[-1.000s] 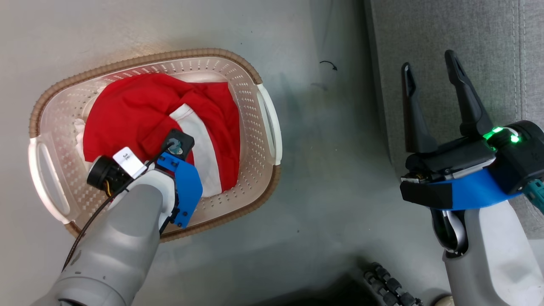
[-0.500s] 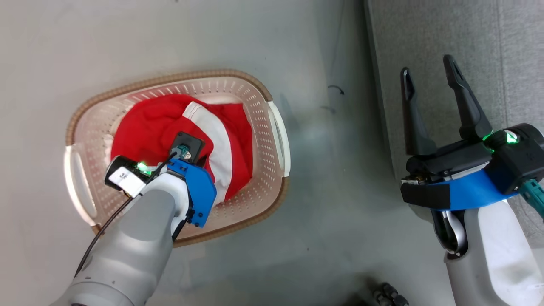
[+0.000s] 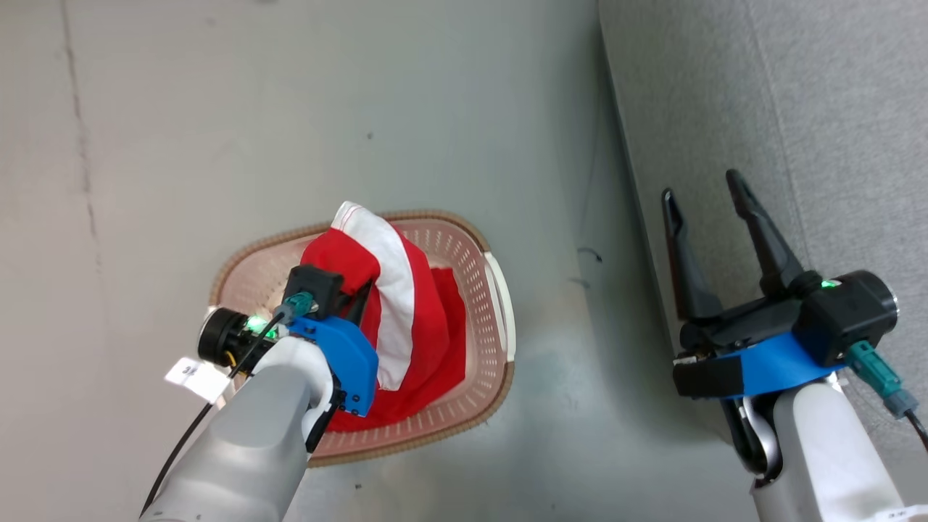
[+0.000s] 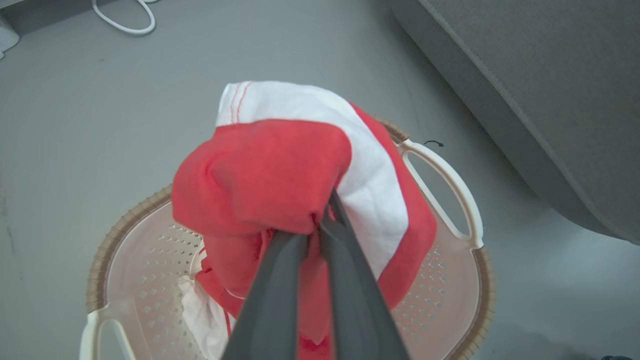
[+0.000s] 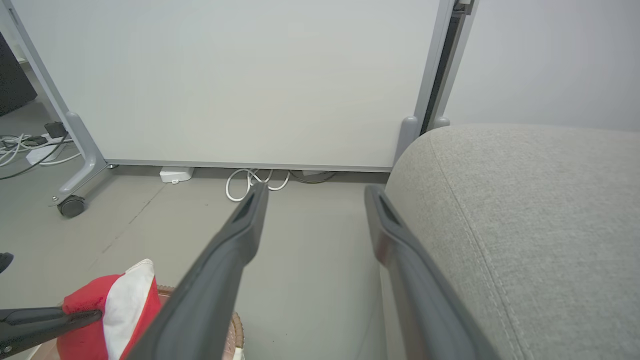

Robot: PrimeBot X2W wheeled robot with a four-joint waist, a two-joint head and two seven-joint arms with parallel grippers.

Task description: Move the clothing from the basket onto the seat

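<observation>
Clothing (image 4: 280, 170) now higher over the basket (image 4: 450, 280), in pinch of left hand (image 4: 322, 210); right hand (image 3: 699, 185) spread.

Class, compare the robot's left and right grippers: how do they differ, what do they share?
The left gripper is shut on the clothing; the right gripper is open, holding nothing. The left gripper is above the basket; the right gripper is by the seat. Both are dark and two-fingered.

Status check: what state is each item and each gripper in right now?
basket: upright on the floor.
clothing: bunched, held up, lower part hanging into the basket.
seat: no clothing on the visible part.
left gripper: shut on the clothing.
right gripper: open, holding nothing.
</observation>
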